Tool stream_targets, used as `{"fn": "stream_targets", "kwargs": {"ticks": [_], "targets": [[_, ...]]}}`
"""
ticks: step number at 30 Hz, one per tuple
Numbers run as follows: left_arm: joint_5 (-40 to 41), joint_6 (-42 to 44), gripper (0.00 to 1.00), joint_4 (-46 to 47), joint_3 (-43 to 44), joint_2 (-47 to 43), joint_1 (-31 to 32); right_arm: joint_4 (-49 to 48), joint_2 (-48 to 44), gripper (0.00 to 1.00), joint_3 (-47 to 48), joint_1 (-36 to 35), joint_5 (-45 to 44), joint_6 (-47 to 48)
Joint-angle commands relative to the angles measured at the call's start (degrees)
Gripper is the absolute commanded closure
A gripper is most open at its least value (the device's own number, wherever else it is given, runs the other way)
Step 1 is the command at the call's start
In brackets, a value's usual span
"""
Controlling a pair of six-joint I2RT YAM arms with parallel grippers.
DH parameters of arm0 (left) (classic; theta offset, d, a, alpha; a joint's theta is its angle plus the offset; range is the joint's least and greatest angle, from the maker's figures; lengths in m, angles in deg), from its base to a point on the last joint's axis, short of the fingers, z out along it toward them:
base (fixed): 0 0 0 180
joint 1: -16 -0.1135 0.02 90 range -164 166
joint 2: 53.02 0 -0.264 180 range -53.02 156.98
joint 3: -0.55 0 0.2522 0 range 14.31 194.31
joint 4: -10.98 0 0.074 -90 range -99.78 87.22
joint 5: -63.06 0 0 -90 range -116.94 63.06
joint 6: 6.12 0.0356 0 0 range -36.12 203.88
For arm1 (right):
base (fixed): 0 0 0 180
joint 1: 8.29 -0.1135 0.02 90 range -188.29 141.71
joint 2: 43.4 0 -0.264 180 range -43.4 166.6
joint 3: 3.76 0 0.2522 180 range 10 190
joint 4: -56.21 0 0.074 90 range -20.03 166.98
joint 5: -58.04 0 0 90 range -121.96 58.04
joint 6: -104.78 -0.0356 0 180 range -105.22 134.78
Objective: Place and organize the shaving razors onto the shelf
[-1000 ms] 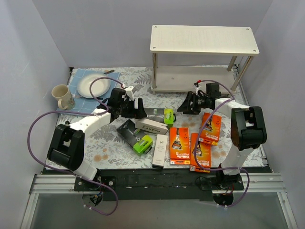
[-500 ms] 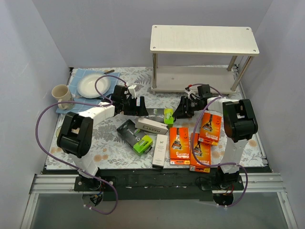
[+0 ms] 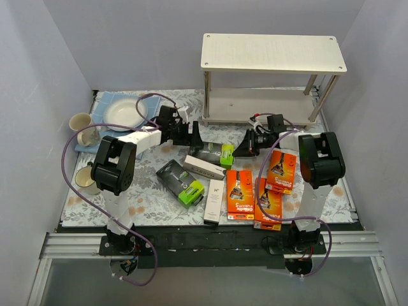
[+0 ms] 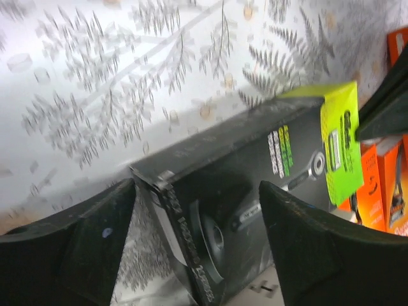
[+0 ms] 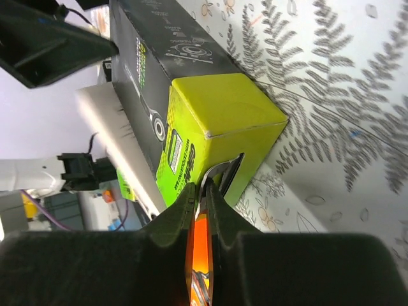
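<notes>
Found black cardboard razor box with lime-green end (image 3: 211, 153) on desk (image 3: 143, 197) before pale two-tier wooden shelf (image 3: 274, 52), straddled by wide left tool (image 4: 197, 191), its tab pinched in near-shut right tool (image 5: 204, 187). Feared tab slipping during lift.

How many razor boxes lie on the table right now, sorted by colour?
Bright orange flat boxes: 3
Black boxes with lime-green ends: 2
Slim grey or white Harry's boxes: 2
Total: 7 in view, none of them on the pale wooden two-tier shelf.
</notes>
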Motion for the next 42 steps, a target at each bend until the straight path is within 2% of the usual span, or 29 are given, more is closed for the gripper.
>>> {"fn": "stream_targets", "kwargs": {"ticks": [1, 6, 9, 10, 13, 14, 16, 17, 18, 21, 24, 25, 30, 32, 33, 34, 38, 42], "targets": [[3.89, 0.66, 0.19, 1.17, 7.25, 0.15, 0.54, -3.31, -2.2, 0.99, -3.12, 4.93, 1.1, -3.34], [8.82, -2.75, 0.13, -3.49, 12.62, -1.86, 0.54, -3.4, -6.33, 0.99, -6.81, 8.81, 2.42, -7.04], [3.84, -9.78, 0.1, -4.73, 11.14, -4.75, 0.71, -7.96, -9.4, 0.99, -11.11, 9.95, 3.74, -14.59], [1.2, -14.5, 0.09, -4.55, 10.09, -5.55, 1.06, -8.31, -10.11, 0.99, -12.08, 9.95, 3.66, -15.57], [-0.75, -21.64, 0.08, -4.47, 6.83, -7.66, 4.13, -10.77, -12.75, 0.99, -13.67, 9.69, 3.74, -20.13], [-1.89, -26.19, 0.1, -4.38, 6.04, -8.02, 6.4, -12.34, -13.19, 0.99, -14.28, 9.78, 3.4, -20.93], [-3.82, -29.74, 0.12, -2.29, 3.93, -8.72, 8.88, -13.85, -15.12, 0.99, -15.25, 9.87, 2.78, -23.48], [-5.75, -29.49, 0.24, -0.61, 3.06, -8.98, 11.32, -13.85, -16.61, 0.99, -15.6, 9.87, 1.56, -23.75], [-6.9, -29.48, 0.28, 1.14, 1.39, -9.16, 12.31, -13.42, -17.49, 0.99, -15.52, 9.69, 0.94, -23.84], [-11.38, -34.65, 0.32, 10.46, -3.88, -9.16, 12.76, -10.26, -19.87, 0.99, -14.91, 9.6, 0.49, -22.26], [-13.31, -42.28, 0.29, 21.17, -11.35, -9.25, 12.76, -7.89, -20.93, 0.99, -14.29, 9.6, 0.67, -21.29], [-14.28, -43.8, 0.29, 27.55, -14.24, -9.25, 12.76, -7.97, -20.93, 0.99, -14.2, 9.6, 0.76, -21.2], [-14.74, -51.97, 0.25, 37.1, -16.99, -5.83, 13.37, -12.09, -20.67, 0.99, -13.76, 9.6, 0.49, -22.43], [-14.55, -56.1, 0.19, 41.14, -16.3, -4.16, 13.28, -12.36, -20.84, 0.99, -13.76, 9.43, 0.67, -21.04], [-14.73, -57.16, 0.11, 42.37, -15.68, -2.59, 13.37, -11.49, -20.93, 0.99, -13.85, 9.34, 0.67, -20.59], [-14.64, -59.78, 0.1, 43.95, -15.15, -1.61, 13.37, -9.83, -21.02, 0.99, -13.94, 9.34, 0.23, -19.8], [-12.1, -63.58, 0.06, 37.56, -10.41, 0.94, 13.46, -5.08, -23.12, 0.99, -13.41, 8.64, -0.3, -16.9], [-13.59, -61.83, 0.06, 36.06, -7.68, 0.16, 14.16, -5.41, -24.44, 0.99, -11.57, 9.51, -0.3, -15.66]]}}
